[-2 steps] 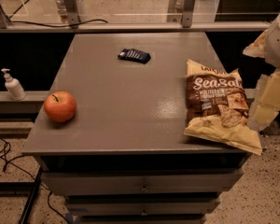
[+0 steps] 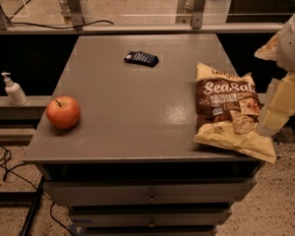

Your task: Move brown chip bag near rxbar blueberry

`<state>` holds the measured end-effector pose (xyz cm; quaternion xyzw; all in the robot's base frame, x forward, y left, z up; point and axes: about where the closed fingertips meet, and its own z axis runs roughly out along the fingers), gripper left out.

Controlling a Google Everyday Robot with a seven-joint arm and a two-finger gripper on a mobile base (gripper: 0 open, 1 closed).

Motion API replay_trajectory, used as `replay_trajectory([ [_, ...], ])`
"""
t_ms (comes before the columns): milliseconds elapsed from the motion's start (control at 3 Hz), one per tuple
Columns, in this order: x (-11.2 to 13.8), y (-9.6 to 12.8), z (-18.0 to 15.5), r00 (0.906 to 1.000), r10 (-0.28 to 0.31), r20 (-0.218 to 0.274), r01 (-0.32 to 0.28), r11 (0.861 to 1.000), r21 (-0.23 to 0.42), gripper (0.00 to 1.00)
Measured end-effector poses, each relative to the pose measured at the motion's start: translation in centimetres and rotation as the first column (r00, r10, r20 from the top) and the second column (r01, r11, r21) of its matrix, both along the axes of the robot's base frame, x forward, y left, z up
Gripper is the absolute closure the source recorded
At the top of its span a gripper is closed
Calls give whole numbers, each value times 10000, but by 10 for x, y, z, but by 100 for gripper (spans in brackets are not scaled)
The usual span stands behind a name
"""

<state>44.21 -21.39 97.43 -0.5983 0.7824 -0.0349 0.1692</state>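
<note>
Claw (image 2: 279, 108) by brown chip bag (image 2: 225, 104), table's (image 2: 137, 112) right edge; grip state: open.
Bag prob. light, crinkly, slick, contents fragile; pinch crimped seam twd back edge.

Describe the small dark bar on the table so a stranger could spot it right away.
On the grey table, look near the far edge, midway. The rxbar blueberry lies flat there, away from the red apple at left and the brown chip bag and gripper at right; it alone is small, dark navy and rectangular.
</note>
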Motion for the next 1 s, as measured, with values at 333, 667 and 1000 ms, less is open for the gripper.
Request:
replay_trajectory([
  [333, 18, 15, -15, 9996, -6, 297, -8, 9988, 486, 0],
  [667, 54, 42, -39, 9968, -316, 741, 218, 9914, 1287, 0],
  [1000, 82, 64, -65, 9941, -618, 892, 448, 9825, 1809, 0],
])
